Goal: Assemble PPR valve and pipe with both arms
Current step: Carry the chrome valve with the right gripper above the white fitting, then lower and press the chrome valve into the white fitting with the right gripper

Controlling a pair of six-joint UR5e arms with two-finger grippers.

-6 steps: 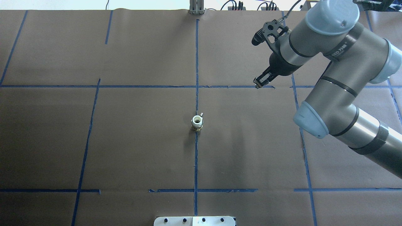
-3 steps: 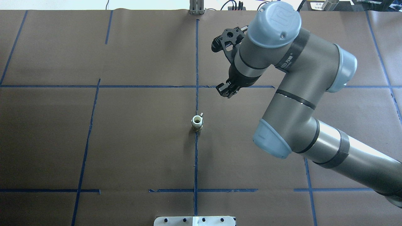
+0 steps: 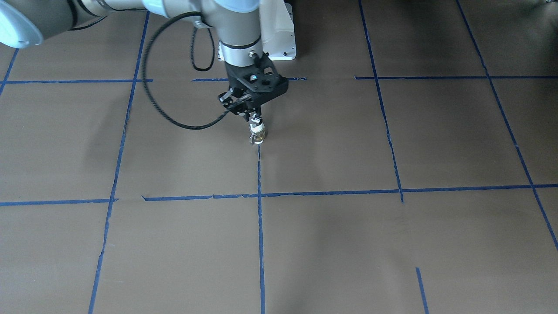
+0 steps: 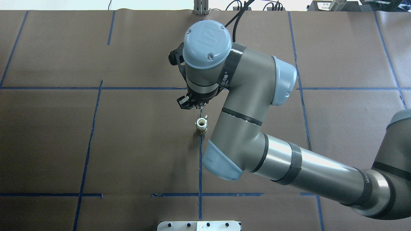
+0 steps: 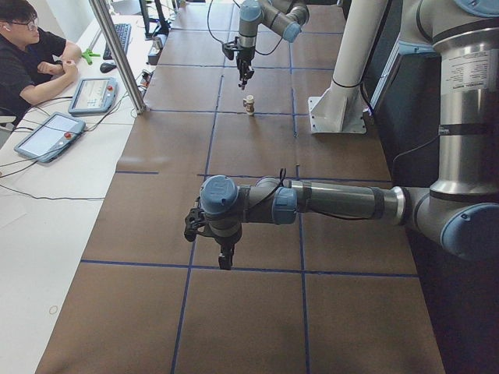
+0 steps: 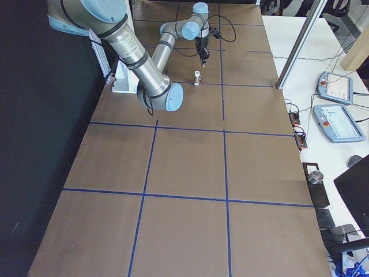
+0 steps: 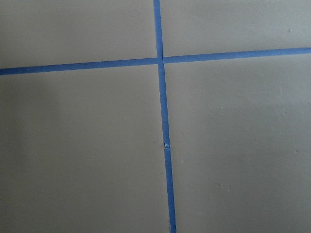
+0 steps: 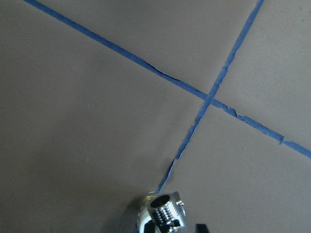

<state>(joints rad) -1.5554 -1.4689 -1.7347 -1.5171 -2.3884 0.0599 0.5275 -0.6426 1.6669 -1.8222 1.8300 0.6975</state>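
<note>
The PPR valve [image 4: 201, 125] stands upright on the brown table at the centre tape line, open white end up, small lever on its far right side. It also shows in the front view [image 3: 258, 134]. My right gripper [image 4: 195, 106] hangs just above and slightly beyond the valve, apart from it. It is shut on the shiny chrome pipe [image 8: 163, 218], whose threaded end shows at the bottom of the right wrist view. My left gripper [image 5: 224, 261] shows only in the exterior left view, high over bare table far from the valve. I cannot tell whether it is open or shut.
The white pedestal base [image 3: 279, 39] stands behind the valve on the robot's side. A metal plate [image 4: 199, 225] sits at the table's near edge. An operator [image 5: 31, 54], tablets and a metal post [image 5: 117, 54] are beside the table's far side.
My right arm has swept left from the far right of the table to the centre line, bringing its gripper close over the valve. The valve has not moved.
</note>
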